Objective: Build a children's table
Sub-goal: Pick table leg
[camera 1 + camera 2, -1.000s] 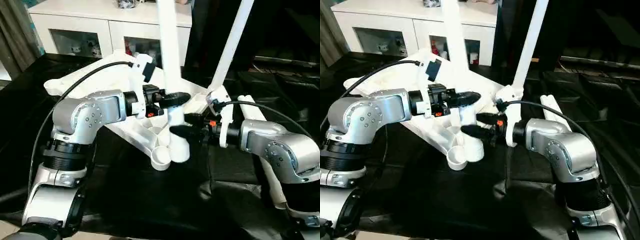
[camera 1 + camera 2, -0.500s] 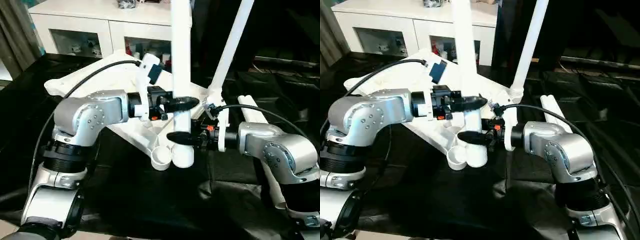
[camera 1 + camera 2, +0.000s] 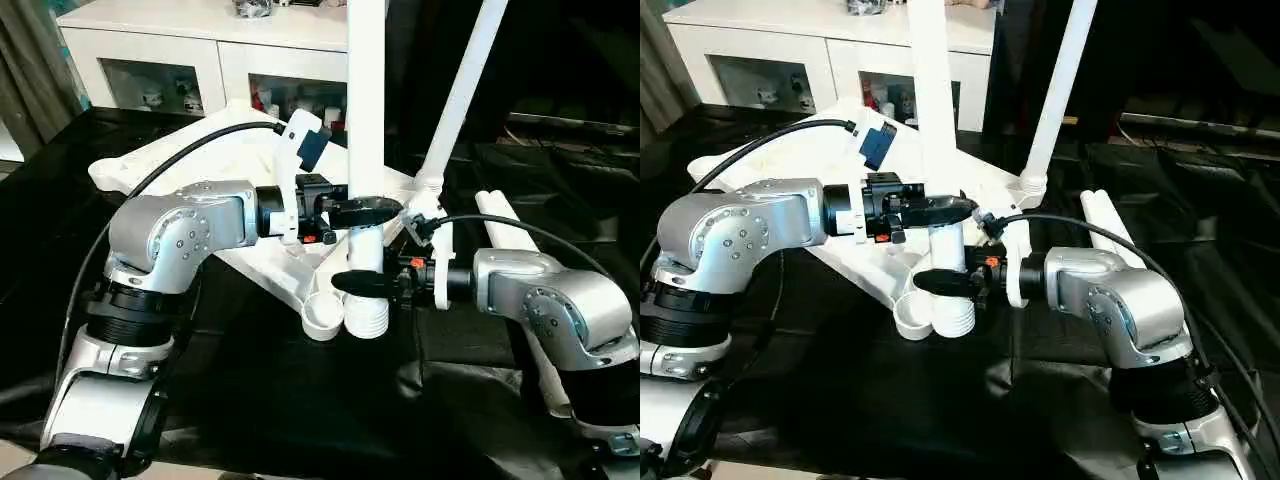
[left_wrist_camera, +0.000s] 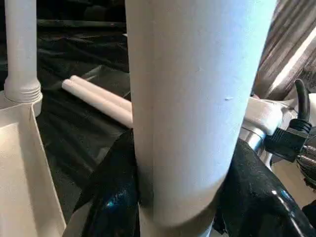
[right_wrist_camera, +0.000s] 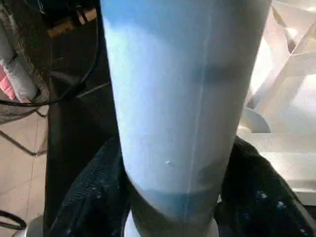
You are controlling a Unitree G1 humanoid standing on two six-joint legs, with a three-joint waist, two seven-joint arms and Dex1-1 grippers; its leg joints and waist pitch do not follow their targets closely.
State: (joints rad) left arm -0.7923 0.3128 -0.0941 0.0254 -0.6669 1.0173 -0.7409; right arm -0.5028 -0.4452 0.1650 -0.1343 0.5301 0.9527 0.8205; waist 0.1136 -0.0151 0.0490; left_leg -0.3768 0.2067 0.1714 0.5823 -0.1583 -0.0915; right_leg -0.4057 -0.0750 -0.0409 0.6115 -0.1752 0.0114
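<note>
Head view: the smooth white round leg [image 3: 366,120] stands upright beside the near corner socket [image 3: 322,316] of the upturned ribbed top [image 3: 190,160], its upper end cut off. Left gripper [image 3: 366,211] grasps it above, right gripper [image 3: 364,282] below.
Wrist views: black fingers [image 4: 111,197] flank the leg.

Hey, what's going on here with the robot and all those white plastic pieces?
The robot is putting together a white children's table. The table top lies upside down on the black work table, with one leg already standing in a far corner socket. Both grippers are clamped on a second leg, held upright: the left gripper higher, the right gripper lower. The leg's threaded end sits beside the near corner socket, not in it. Two more legs lie on the work table.
</note>
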